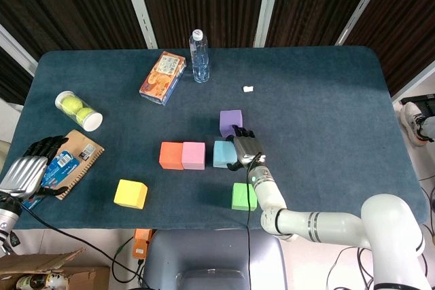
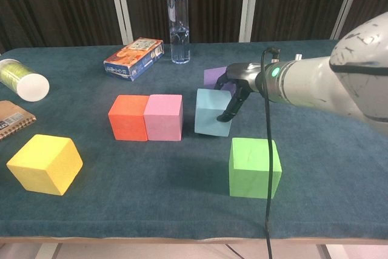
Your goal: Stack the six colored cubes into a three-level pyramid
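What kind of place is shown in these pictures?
Probably a robot test room or lab, not a home: a table covered in dark blue cloth, a dark slatted wall behind it, and loose cables trailing on the floor by a cardboard box.

My right hand (image 2: 237, 92) is out over the middle of the table, fingers (image 2: 233, 106) curled down around the light blue cube (image 2: 214, 111) — I'm gripping it from its right side, thumb side hidden from me. The right forearm runs back toward the near right edge in the chest view, a green light showing on the wrist. My left hand (image 1: 30, 169) sits at the table's near-left edge, fingers loosely bent and hovering over a notebook (image 1: 71, 161) — holding nothing that I can see.
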Robot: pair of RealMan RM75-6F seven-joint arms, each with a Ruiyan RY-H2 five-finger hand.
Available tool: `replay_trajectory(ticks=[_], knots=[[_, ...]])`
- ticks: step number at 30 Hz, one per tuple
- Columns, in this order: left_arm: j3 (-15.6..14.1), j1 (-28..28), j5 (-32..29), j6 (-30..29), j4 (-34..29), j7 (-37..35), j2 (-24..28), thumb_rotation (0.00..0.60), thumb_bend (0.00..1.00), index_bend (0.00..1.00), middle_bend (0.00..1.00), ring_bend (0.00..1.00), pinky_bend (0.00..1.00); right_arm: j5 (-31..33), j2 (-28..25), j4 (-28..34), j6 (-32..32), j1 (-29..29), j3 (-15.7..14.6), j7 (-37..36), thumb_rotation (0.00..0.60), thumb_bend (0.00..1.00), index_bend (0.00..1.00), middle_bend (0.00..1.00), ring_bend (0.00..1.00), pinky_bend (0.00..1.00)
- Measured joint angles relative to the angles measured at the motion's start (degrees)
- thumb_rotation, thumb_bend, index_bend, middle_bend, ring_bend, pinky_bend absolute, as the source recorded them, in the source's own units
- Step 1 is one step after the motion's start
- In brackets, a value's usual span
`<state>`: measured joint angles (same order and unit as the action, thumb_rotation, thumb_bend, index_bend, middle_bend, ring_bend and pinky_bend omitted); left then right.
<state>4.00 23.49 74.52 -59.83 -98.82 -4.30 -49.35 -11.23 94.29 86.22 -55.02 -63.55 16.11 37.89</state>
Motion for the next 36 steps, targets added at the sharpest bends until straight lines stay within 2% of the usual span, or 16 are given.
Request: replay_trajectory(ticks=[10, 36], knots=[[0.1, -0.2, 0.1, 0.0, 0.0, 0.1, 0.0, 0.600, 0.04, 0.10, 0.06, 0.00, 0.10, 0.0, 0.5, -0.2, 0.0, -0.1, -0.1, -0.1, 0.600, 0.21, 0.50, 0.01, 0.00, 0.00], [0.1, -0.4, 1.4, 0.5, 0.6, -1.4, 0.1, 0.600, 0.04, 0.09, 0.06, 0.00, 0.10, -3.6, -3.3, 7.8, -6.2, 2.4, -0.6, -0.4, 0.600, 0.21, 0.51, 0.01, 0.00, 0.00]])
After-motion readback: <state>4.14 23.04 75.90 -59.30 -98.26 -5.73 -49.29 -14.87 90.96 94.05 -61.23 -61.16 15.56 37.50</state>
